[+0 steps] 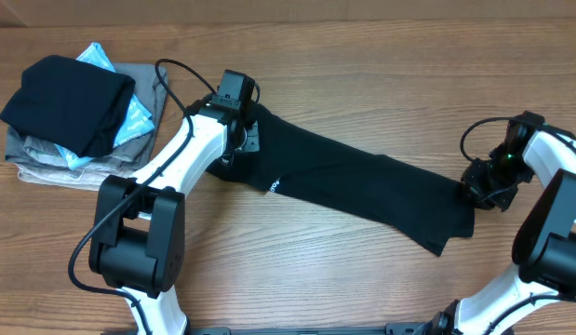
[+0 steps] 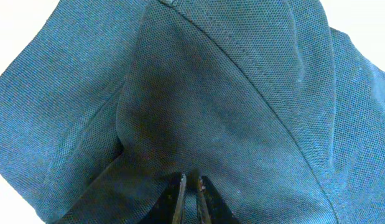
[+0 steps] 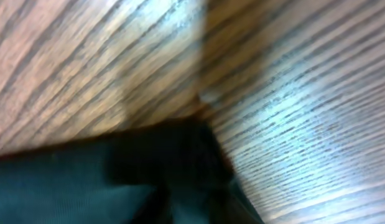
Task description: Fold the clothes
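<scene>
A: Jaws of the left gripper [image 2: 192, 177]?
B: Drawn almost together, only a sliver between; pinched on the black T-shirt [image 1: 362, 181], creases fanning up from the fingertips [image 2: 178, 196]
A: And the right gripper [image 1: 481, 191]?
B: Down at the shirt's far right end, over its edge; own camera blurred, only dark cloth against wood grain; narrow and still closing, cannot tell whether gripping
A: Lie of the shirt?
B: Laid out as a long narrow band across the wooden table [image 1: 362, 56], slanting from upper left down to lower right; small white lettering [image 1: 274, 184] near the left end
A: Anything else?
B: Stack of folded garments [image 1: 46, 158] at far left, apart from the shirt; dark one on top, light-blue patterned and grey beneath
</scene>
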`<state>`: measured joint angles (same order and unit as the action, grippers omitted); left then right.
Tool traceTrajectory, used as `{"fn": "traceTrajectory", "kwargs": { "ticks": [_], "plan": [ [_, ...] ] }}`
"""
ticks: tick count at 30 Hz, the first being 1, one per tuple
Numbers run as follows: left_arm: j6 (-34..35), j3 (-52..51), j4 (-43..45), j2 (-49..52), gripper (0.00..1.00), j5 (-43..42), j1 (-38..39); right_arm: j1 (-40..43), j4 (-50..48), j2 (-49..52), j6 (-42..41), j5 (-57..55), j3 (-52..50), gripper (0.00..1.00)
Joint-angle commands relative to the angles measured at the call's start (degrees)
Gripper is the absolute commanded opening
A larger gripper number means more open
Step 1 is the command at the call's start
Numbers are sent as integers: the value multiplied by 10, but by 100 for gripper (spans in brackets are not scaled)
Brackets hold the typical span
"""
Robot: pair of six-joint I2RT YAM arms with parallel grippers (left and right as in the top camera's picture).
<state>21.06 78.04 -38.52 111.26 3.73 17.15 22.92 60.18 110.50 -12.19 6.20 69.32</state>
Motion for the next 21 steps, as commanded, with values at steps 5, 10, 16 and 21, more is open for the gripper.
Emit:
{"fn": "traceTrajectory", "kwargs": {
  "ticks": [5,10,16,21],
  "plan": [
    [-18,0,-2,0,11,-6,-3,3,34,-3,2,14,22,4],
    [-17,0,-2,0,12,-6,-3,3,87,-3,2,15,80,5],
    [-17,0,-4,0,11,-6,-3,3,73,-3,2,21,92,6],
    [-18,0,-6,0,12,-6,-3,3,54,-3,2,21,90,16]
  ]
}}
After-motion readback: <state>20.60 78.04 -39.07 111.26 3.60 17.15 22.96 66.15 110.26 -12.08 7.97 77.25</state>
